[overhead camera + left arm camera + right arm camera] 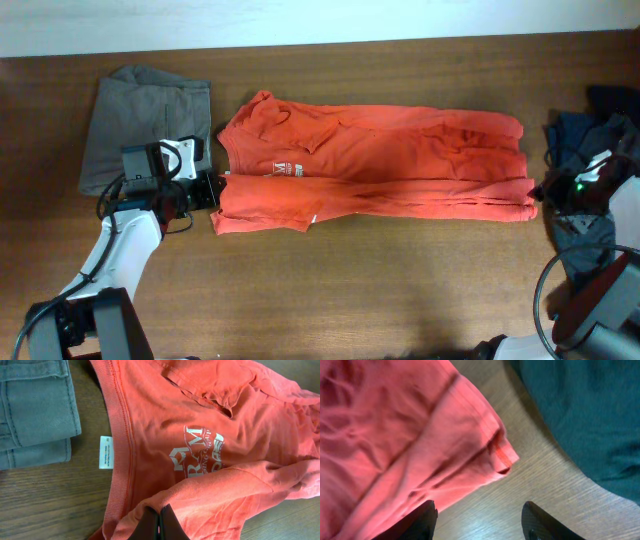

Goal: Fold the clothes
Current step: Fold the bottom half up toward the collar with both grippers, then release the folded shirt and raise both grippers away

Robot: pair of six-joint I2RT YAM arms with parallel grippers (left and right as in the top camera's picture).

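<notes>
Partly hidden items first: in the overhead view the dark blue-grey garments [590,135] at the right edge of the table [350,290] are cut off by the frame and overlapped by the right arm, so their outline cannot be made out. The left arm covers the near corner of the grey-brown garment [145,125]. The white lettering [200,452] on the orange-red T-shirt [370,165] is partly covered by a fold of the shirt's own fabric and cannot be read in full. A white label [106,452] is sewn into the neckband. The left gripper [160,524] has its fingers pressed together, pinching a raised fold of the T-shirt at its left edge. The right gripper [480,520] has its fingers apart with only bare wood between them; it holds nothing, and its left finger sits at the shirt's hem corner. Bare tabletop runs along the whole near side of the T-shirt and in a narrower strip along the far side. A narrow strip of wood separates the shirt's hem from the dark garments, and another separates the neckband from the grey-brown garment. The T-shirt lies flat at the table's centre as a long band, long axis running left to right, neck end to the left and hem to the right.
</notes>
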